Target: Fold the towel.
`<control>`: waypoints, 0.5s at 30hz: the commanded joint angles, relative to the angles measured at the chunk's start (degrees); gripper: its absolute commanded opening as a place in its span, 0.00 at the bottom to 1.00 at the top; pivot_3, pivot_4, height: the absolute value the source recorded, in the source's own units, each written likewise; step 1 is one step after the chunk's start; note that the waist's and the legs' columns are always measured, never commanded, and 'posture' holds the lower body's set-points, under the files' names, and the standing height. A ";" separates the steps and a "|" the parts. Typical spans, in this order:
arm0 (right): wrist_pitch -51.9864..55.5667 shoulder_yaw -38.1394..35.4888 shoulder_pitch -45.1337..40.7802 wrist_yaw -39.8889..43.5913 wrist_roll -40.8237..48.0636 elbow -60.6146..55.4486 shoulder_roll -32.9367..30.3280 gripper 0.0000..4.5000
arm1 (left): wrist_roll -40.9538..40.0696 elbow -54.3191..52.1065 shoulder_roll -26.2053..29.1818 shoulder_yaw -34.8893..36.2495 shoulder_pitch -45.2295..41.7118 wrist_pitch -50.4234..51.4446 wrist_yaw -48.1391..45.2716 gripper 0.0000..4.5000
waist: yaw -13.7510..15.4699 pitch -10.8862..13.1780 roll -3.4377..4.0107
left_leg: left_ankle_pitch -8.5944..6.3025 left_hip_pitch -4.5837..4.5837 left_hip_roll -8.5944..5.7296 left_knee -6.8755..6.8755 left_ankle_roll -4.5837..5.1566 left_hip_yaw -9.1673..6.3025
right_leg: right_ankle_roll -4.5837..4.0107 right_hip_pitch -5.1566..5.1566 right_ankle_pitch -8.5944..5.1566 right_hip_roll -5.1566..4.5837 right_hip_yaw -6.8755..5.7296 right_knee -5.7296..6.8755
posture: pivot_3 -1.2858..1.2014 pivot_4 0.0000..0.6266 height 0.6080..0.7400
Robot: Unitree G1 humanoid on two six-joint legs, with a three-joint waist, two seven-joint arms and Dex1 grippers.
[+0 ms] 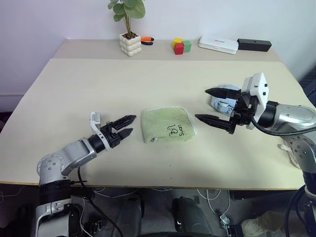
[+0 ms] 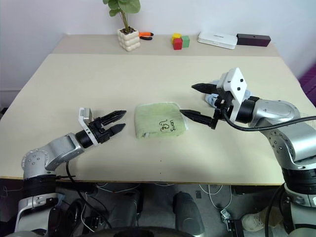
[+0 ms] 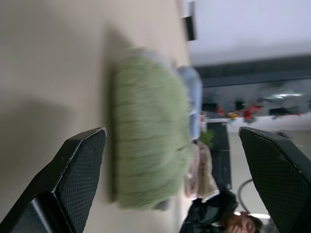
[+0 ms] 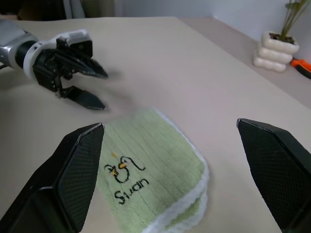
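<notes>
Green towel (image 1: pixel 167 125) lay folded small between both spread, empty grippers (left (image 1: pixel 126 126), right (image 1: pixel 212 105)); the left gripper was moving in toward the towel.

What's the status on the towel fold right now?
Left tool and right tool open, empty. Green towel folded, flat between them. Nothing blocking.

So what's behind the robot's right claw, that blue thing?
A light blue folded towel lies on the table behind the open right gripper. The gripper and arm cover much of it, so how it is folded stays hidden.
</notes>
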 commanded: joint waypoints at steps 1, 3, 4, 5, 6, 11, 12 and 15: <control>-0.01 -2.01 -0.75 0.00 0.16 -1.71 0.51 0.99 | -0.69 2.16 -1.25 -1.29 -2.97 -0.31 1.04 1.00 | 0.20 -0.01 0.01 | 0.00 0.00 0.00 0.00 0.00 0.00 | 0.00 0.00 0.00 0.00 0.00 0.00 | 0.52 0.24 1.00; 0.17 -2.17 -0.51 0.08 0.28 -2.17 0.62 0.99 | -0.02 3.60 -1.39 -2.33 -4.49 0.68 1.25 1.00 | 0.32 -0.01 0.00 | 0.02 0.00 -0.01 0.02 -0.03 -0.02 | -0.01 0.02 0.00 0.00 -0.02 0.00 | 0.52 0.24 1.00; 0.26 -2.13 -0.49 0.06 0.21 -2.23 0.70 0.99 | 0.40 4.24 -1.59 -2.43 -5.11 0.71 0.90 1.00 | 0.27 -0.01 0.00 | 0.02 0.00 -0.02 0.04 -0.03 -0.02 | 0.00 0.04 0.00 0.00 -0.01 0.00 | 0.52 0.24 1.00; 0.40 -2.13 -0.51 -0.02 0.17 -2.30 0.80 0.99 | 0.81 4.94 -1.78 -2.52 -5.70 0.72 0.47 1.00 | 0.16 -0.01 0.01 | 0.02 0.00 -0.04 0.04 -0.03 0.00 | 0.00 0.04 0.00 -0.01 -0.01 0.00 | 0.52 0.24 1.00; 0.52 -2.12 -0.57 -0.10 0.12 -2.31 0.92 0.99 | 0.82 5.88 -2.13 -2.52 -6.28 0.69 0.43 1.00 | 0.06 -0.01 0.01 | 0.02 0.00 -0.04 0.04 -0.03 0.00 | 0.00 0.04 0.00 -0.01 -0.01 -0.01 | 0.52 0.24 1.00; 1.09 -2.04 -0.99 -0.51 -0.16 -2.72 1.38 0.99 | 1.42 9.76 -4.28 -3.45 -8.84 1.97 -0.16 1.00 | 0.05 -0.01 0.01 | 0.02 0.02 -0.04 0.03 -0.03 -0.01 | 0.01 0.05 0.01 0.00 -0.01 0.02 | 0.52 0.24 1.00; 1.26 -2.11 -1.07 -0.62 -0.14 -2.90 1.43 0.99 | 1.99 10.22 -4.67 -3.52 -9.25 2.12 -0.48 1.00 | 0.11 -0.01 0.01 | 0.02 0.02 -0.04 0.04 -0.03 -0.01 | 0.01 0.06 0.01 -0.01 -0.01 0.01 | 0.52 0.24 1.00; 1.66 -2.36 -1.14 -0.93 -0.07 -3.29 1.43 0.99 | 3.29 11.83 -5.59 -3.71 -10.26 2.84 -1.06 1.00 | 0.12 -0.01 0.01 | 0.02 0.02 -0.05 0.04 -0.03 -0.01 | 0.02 0.07 0.01 -0.01 -0.02 0.01 | 0.52 0.24 1.00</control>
